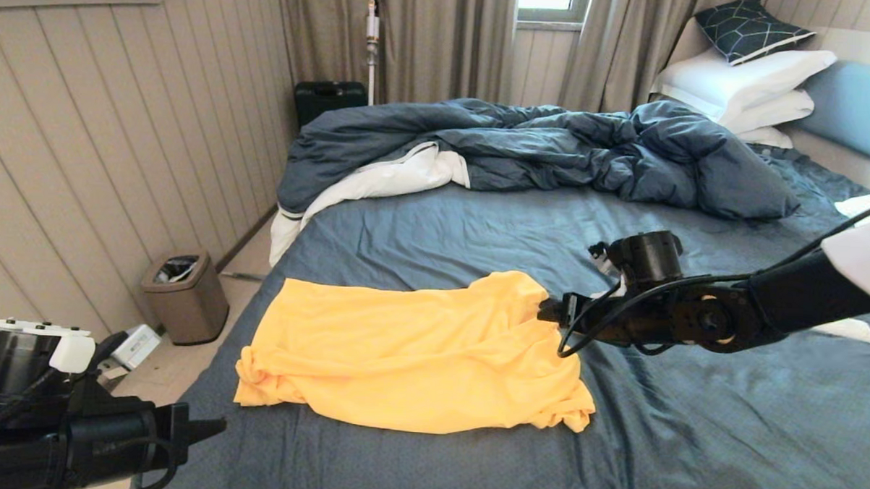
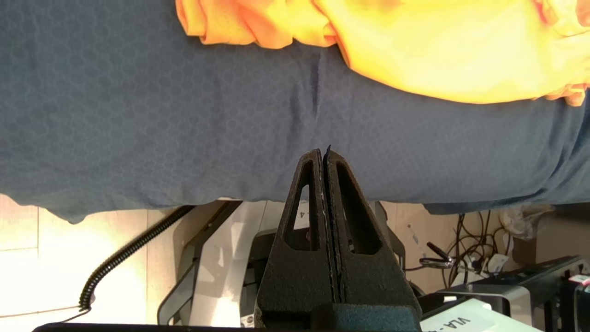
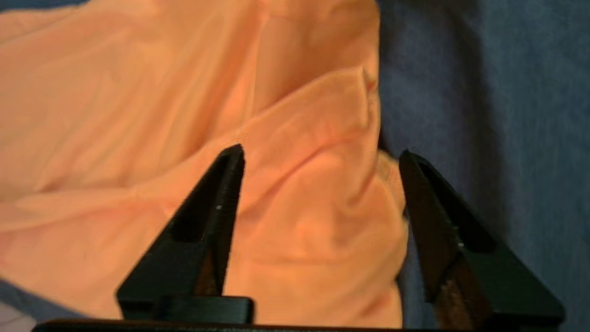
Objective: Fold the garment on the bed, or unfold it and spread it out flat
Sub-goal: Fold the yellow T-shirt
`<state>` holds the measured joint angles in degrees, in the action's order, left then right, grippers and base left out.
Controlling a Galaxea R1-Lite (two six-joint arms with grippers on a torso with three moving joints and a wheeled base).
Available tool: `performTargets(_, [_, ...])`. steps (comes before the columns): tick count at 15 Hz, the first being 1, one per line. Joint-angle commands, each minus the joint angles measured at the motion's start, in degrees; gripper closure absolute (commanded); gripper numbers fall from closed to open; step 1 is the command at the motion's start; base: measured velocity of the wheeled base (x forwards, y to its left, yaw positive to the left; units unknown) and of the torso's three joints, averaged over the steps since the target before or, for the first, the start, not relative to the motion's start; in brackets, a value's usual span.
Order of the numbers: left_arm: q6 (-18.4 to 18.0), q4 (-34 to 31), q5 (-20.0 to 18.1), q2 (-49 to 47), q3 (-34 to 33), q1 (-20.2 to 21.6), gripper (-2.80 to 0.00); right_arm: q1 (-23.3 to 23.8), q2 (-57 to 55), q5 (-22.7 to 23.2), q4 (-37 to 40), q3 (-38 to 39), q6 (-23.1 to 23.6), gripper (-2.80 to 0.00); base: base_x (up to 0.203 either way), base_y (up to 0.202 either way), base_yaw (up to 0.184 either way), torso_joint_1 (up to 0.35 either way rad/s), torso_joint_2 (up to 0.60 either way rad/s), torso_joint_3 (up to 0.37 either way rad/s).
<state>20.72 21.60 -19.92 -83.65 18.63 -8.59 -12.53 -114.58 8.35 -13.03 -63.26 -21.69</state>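
The yellow-orange T-shirt (image 1: 410,345) lies rumpled and partly folded on the slate-blue sheet of the bed (image 1: 689,427), near the bed's left front part. My right gripper (image 1: 545,310) reaches in from the right and meets the shirt's right edge. In the right wrist view it (image 3: 321,154) is open, its jaws standing on either side of a raised fold of the shirt (image 3: 304,203) near its hem. My left gripper (image 1: 208,426) hangs low at the bed's front left corner, shut and empty (image 2: 323,151), with the shirt's (image 2: 438,50) near edge ahead of it.
A dark blue duvet (image 1: 554,147) with white lining is heaped across the far half of the bed. White pillows (image 1: 744,81) lean against the light blue headboard (image 1: 859,107). A bin (image 1: 185,296) stands on the floor left of the bed.
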Motion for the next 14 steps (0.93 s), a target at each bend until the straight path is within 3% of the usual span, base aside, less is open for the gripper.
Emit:
performTargets(1, [0.2,0.0,-0.1,0.4,0.2,-0.7,0.00,-2.6,3.1,0.1,1.6,1.0,0.1,-2.80,0.000,0.000,0.000,0.000,0.00,0.000])
performTargets(8, [0.2,-2.0,0.1,0.2,1.7,-1.7,0.00,-9.0,2.0,0.3,2.6,3.6,0.2,-2.80,0.000,0.000,0.000,0.000,0.00,0.000])
performTargets(9, [0.2,-2.0,0.1,0.2,1.7,-2.0,0.00,-9.8,1.6,0.2,2.5,3.8,0.3,0.00,0.000,0.000,0.000,0.000,0.00,0.000])
performTargets(14, [0.5,-2.2,0.1,0.0,1.9,-2.7,0.00,-12.9,2.5,0.1,2.5,6.0,2.5,0.00,0.000,0.000,0.000,0.000,0.00,0.000])
